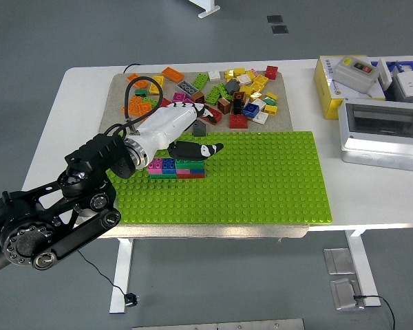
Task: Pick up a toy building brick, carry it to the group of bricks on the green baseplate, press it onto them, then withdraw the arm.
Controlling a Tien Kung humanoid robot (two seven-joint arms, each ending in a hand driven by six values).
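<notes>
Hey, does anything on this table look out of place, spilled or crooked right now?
Nothing stands out. The loose bricks lie jumbled on the mat beyond the green baseplate, as a supply pile would. The built group of bricks sits flat, and the left hand hovers open above it.

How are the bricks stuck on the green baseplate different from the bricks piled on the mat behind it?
The small cluster of bricks on the green baseplate sits joined in a neat, level block; the loose pile of bricks on the beige mat lies scattered and tilted. The cluster is few bricks, the pile many. Both are studded plastic in mixed colours.
</notes>
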